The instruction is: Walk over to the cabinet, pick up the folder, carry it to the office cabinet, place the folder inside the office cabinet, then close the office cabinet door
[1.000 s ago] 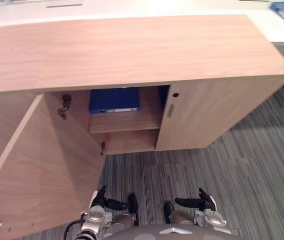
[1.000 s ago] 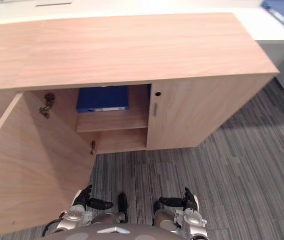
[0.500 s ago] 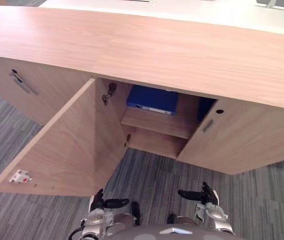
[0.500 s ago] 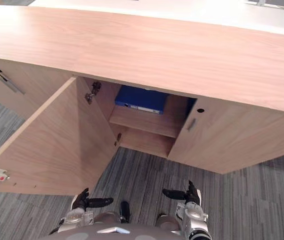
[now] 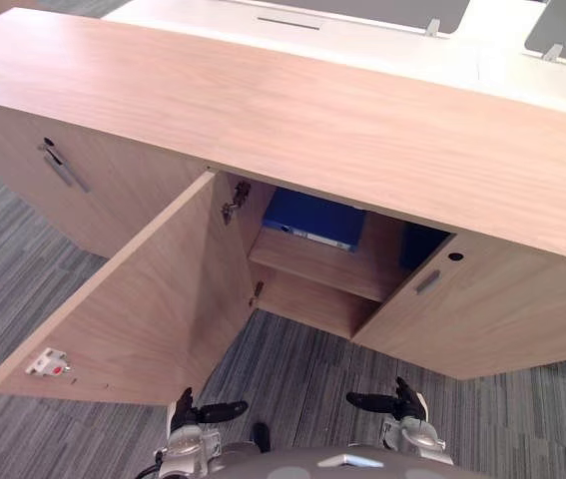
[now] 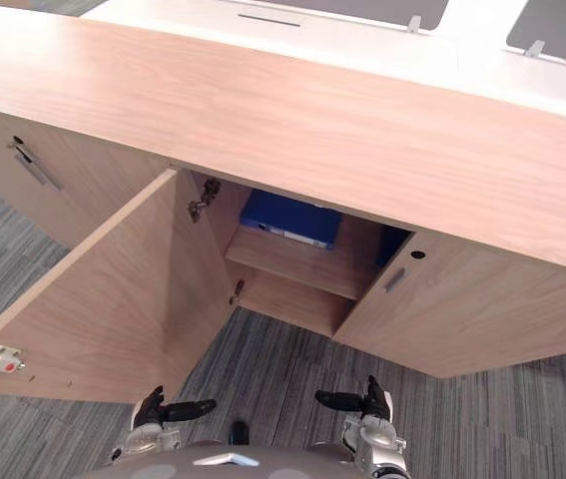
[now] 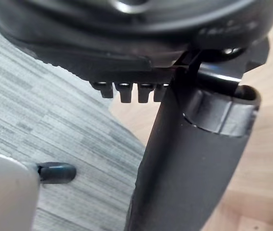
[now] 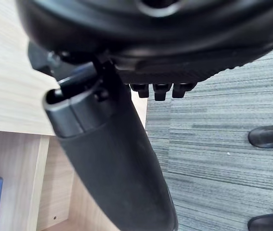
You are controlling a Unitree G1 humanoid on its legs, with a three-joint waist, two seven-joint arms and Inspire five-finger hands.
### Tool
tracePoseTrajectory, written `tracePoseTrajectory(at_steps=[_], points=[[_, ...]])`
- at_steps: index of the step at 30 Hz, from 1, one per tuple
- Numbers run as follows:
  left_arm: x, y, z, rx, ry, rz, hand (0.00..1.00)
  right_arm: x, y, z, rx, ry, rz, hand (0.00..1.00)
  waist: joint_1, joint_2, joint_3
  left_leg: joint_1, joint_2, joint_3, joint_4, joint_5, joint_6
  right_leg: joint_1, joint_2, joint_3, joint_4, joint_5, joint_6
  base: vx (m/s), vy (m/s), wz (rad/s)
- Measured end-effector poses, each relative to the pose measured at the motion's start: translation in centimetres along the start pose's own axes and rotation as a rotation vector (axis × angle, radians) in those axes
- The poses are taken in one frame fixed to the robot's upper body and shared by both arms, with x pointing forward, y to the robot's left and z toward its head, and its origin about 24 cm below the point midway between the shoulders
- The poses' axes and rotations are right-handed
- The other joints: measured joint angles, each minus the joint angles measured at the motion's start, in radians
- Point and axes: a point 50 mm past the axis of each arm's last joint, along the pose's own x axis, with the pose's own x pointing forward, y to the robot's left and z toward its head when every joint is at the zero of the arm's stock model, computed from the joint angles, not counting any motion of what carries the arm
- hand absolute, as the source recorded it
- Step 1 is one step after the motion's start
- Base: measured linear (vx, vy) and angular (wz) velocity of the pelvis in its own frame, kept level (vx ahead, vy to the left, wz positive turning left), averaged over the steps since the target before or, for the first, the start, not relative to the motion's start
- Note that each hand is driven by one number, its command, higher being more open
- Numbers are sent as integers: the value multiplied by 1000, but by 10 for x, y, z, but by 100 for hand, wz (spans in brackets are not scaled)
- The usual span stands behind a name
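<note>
We are looking down on the long wooden office cabinet (image 5: 292,110), and the whole view is swinging round compared with a second ago. We are reading this as our own turn toward the open side, not as any shift of the furniture. Its left door (image 5: 153,309) is standing wide open over the grey carpet (image 5: 302,364), while the right door (image 5: 492,319) is sitting closed. The blue folder (image 5: 317,218) is lying flat on the upper shelf (image 5: 327,267) inside, so we are judging the placing done and only the door left to close. The left hand (image 5: 185,411) and right hand (image 5: 409,404) are hanging low before us. Both are empty, with fingers relaxed and thumbs pointing toward each other. The left one is hanging near the door's free edge, not touching it.
</note>
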Motion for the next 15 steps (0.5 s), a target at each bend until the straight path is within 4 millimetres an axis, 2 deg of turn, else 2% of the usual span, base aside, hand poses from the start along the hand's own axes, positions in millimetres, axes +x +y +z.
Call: tracePoseTrajectory(at_steps=[6, 11, 13, 15], points=[[0, 31, 11, -225, -48, 179, 100, -1, -3, -2, -1, 3, -20, 100, 1, 2, 0, 4, -1, -7, -21, 28, -1, -4, 0, 8, -2, 0, 0, -96, -20, 0], [-1, 39, 23, -320, -104, 231, 100, -2, -7, -6, -6, 10, -46, 100, 1, 20, 12, -2, -5, -27, -29, 47, 4, -6, -2, 10, -3, -5, 2, -155, -33, 8], [-2, 45, 26, -358, -125, 255, 100, -2, -7, -7, -6, 11, -45, 100, 1, 13, 10, -20, -24, -28, -30, 55, -2, -19, -19, 21, -9, -47, 12, -168, -44, 6], [-4, 47, 30, -406, -137, 273, 100, -2, -11, -8, -14, 11, -55, 100, -2, 18, 13, -25, -24, -42, -30, 68, -4, -21, -18, 16, -8, -63, 18, -158, -52, 18]])
